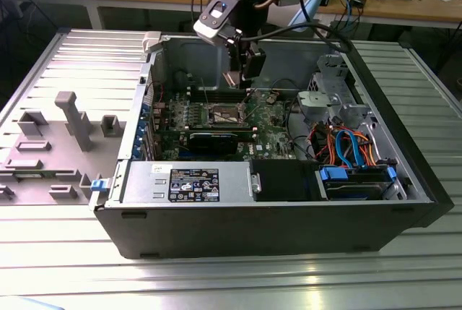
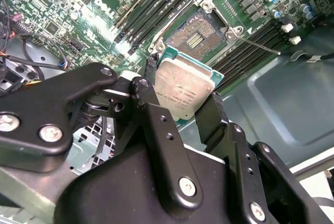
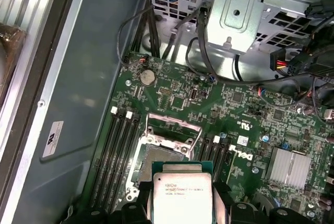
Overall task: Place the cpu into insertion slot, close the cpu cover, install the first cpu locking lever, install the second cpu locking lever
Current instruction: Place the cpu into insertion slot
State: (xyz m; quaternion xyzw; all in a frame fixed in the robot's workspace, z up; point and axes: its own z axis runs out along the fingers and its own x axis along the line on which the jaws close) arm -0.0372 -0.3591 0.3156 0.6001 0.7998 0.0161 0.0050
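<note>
Second wrist view: our gripper [image 2: 181, 93] is clamped on the cpu [image 2: 186, 84], clear of the uncovered insertion slot [image 2: 195, 36]. We judge it best kept level, with its edges squared to the slot.

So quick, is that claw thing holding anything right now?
The gripper: part open, holding the cpu by its edges, not yet in the insertion slot.

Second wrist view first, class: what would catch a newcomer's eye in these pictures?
The cpu, pale silver with a green edge, sits clamped in the black pincer above the motherboard. Close by lies the open insertion slot, its golden-brown centre bare. In the exterior view, the opened computer case lies on a ribbed table.
</note>
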